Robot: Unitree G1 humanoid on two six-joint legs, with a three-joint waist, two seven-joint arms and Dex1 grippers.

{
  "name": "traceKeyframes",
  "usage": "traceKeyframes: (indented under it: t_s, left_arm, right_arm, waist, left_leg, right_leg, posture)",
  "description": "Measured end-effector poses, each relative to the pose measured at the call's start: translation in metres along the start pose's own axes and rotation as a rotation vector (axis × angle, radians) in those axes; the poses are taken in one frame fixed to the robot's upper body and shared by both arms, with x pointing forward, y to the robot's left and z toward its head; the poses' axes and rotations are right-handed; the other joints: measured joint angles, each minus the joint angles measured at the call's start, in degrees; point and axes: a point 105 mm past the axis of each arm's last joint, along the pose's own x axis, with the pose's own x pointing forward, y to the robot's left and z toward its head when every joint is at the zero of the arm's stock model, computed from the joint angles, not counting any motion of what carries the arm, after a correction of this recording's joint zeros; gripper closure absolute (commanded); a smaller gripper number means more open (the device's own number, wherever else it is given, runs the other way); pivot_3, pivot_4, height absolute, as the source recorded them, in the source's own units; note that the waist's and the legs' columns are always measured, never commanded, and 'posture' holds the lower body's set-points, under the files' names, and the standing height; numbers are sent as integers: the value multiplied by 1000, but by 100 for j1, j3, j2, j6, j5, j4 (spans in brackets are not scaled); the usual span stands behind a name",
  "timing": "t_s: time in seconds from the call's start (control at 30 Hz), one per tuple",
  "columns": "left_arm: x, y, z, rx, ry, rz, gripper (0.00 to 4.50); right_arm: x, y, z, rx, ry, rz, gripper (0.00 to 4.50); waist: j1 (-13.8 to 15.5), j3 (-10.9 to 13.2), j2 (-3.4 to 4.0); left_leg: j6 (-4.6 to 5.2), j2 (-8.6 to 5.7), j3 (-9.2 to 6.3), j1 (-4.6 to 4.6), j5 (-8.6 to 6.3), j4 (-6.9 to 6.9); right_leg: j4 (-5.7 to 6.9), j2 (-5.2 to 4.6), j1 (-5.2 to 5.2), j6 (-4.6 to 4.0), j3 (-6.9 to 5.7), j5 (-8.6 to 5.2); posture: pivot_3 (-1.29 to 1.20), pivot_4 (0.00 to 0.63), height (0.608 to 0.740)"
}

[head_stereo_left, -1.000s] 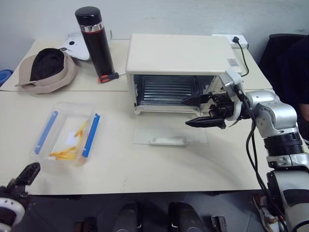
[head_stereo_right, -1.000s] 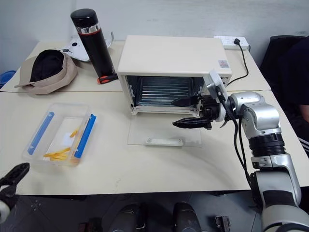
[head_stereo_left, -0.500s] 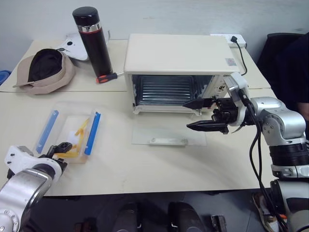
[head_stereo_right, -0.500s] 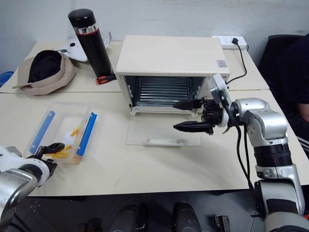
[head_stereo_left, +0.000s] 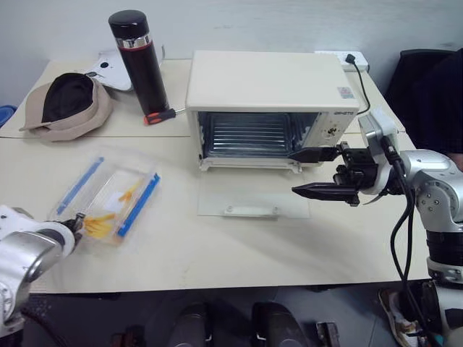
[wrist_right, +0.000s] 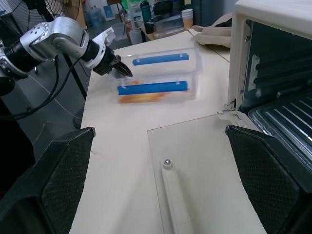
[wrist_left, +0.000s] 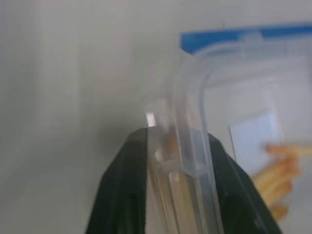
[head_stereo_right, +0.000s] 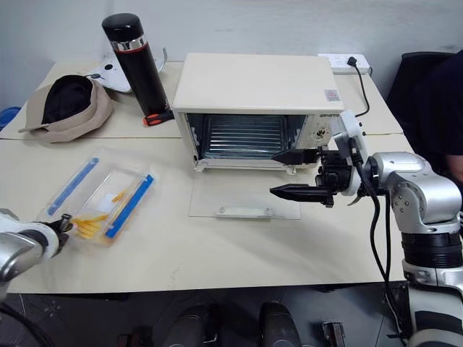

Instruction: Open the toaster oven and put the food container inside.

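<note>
Food container point(head_stereo_left: 108, 201) askew, long axis diagonal

1. Shallow clear plastic food container point(head_stereo_left: 108, 199) – glossy, blue plastic clips.
2. Boxy cream-white toaster oven point(head_stereo_left: 266, 81) – smooth matt shell, clear glass door point(head_stereo_left: 253, 202), shiny metal wire rack point(head_stereo_left: 249, 134).
3. Soft beige cloth cap point(head_stereo_left: 65, 105).
4. Glossy black cylindrical flask point(head_stereo_left: 141, 61).
</note>
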Motion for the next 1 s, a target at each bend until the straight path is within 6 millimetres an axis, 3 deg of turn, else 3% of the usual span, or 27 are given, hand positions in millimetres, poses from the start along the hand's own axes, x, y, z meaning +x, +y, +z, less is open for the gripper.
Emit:
traceKeyframes:
  t_s: [0.17, 0.23, 0.33, 0.5, 0.57, 0.67, 0.8, 0.9, 1.0]
  left_arm:
    - [3, 11, 24, 59, -21, 24, 4306]
    - [2, 5, 31, 173, -1, -26, 4306]
    - [-10, -19, 40, 402, 43, -175, 4306]
    - [-35, -71, 42, 597, 73, -443, 4306]
    - [-43, -90, 36, 662, 102, -529, 4306]
    - [-49, -118, 8, 769, 188, -659, 4306]
    - [-53, -159, -54, 892, 349, -846, 4306]
    - [-43, -185, -77, 910, 390, -853, 4306]
    - [-34, -201, -88, 943, 396, -825, 4306]
  right_arm:
    - [-8, 4, 7, 40, -15, 9, 0]
    - [-10, 1, 8, 3, -2, -14, 0]
    - [-15, -5, 8, -27, 9, -61, 0]
    - [-36, -5, 8, -31, 30, -129, 0]
    - [-43, -3, 3, -16, 38, -157, 0]
    - [-50, 0, -8, 10, 39, -203, 0]
    - [-61, 15, -19, 31, 49, -259, 0]
    - [-68, 29, -26, 43, 74, -297, 0]
    - [-75, 38, -28, 47, 83, -344, 0]
  waist:
    - [8, 0, 0]
    - [4, 1, -9]
    - [24, 3, -15]
    - [62, 5, -12]
    - [67, 5, -11]
    - [95, 9, -6]
    - [182, 9, -6]
    - [261, 13, -12]
    - [254, 15, -16]
  left_leg:
    - [-2, 0, -1, -1, 0, -4]
    - [-5, 0, -1, -2, 1, -6]
    - [-12, -4, -1, -6, -1, -11]
    - [-47, -7, 0, -8, -23, -25]
    - [-24, -4, 3, -9, -10, -28]
    - [-20, -4, 7, -10, -8, -26]
    - [-15, -5, 7, -11, -3, -15]
    - [-7, -9, 9, -11, 8, -4]
    - [-3, -10, 17, -9, 11, -1]
  right_leg:
    - [-3, -2, -3, -1, 0, 0]
    - [0, -2, -8, -2, -1, -1]
    - [-4, -5, -13, -3, -2, -2]
    - [-17, -8, -18, -6, 0, -3]
    - [-18, -4, -18, -6, 0, -4]
    - [-13, -1, -20, -6, 1, -4]
    - [-4, 4, -15, 1, 0, 0]
    - [2, 9, -14, 13, 6, 7]
    - [5, 12, -14, 19, 15, 10]
  posture:
    - [0, 150, 740]
    - [0, 150, 740]
    - [0, 150, 740]
    - [0, 150, 740]
    - [0, 150, 740]
    - [0, 150, 740]
    - [0, 150, 740]
    - [0, 150, 740]
    - [0, 150, 740]
